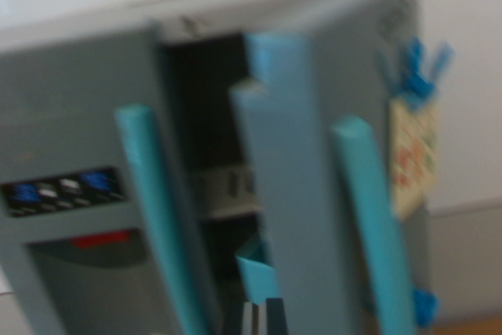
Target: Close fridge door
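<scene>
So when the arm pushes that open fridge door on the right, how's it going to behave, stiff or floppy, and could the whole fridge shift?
The door looks like a rigid grey panel, so it should swing rather than flex. Its raised blue handle gives a firm edge to push. The fridge looks like a light toy, so it may slide.

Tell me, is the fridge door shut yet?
Not yet. The right door is ajar, with a dark gap showing a shelf inside. The left door looks closed. The claw is barely visible at the bottom edge. Pushing the right door shut remains.
</scene>
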Controlling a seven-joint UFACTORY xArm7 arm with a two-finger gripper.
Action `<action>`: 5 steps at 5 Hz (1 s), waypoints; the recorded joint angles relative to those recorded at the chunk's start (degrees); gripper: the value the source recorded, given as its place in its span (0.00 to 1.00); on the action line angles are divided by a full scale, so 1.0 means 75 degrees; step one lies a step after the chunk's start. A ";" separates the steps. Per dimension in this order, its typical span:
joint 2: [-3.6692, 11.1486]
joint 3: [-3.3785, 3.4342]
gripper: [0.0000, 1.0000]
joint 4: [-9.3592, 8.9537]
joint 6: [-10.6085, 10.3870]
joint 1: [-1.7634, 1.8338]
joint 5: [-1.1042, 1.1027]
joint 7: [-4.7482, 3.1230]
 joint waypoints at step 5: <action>0.0772 -0.0731 1.00 0.0068 -0.0007 0.0000 0.0000 0.0000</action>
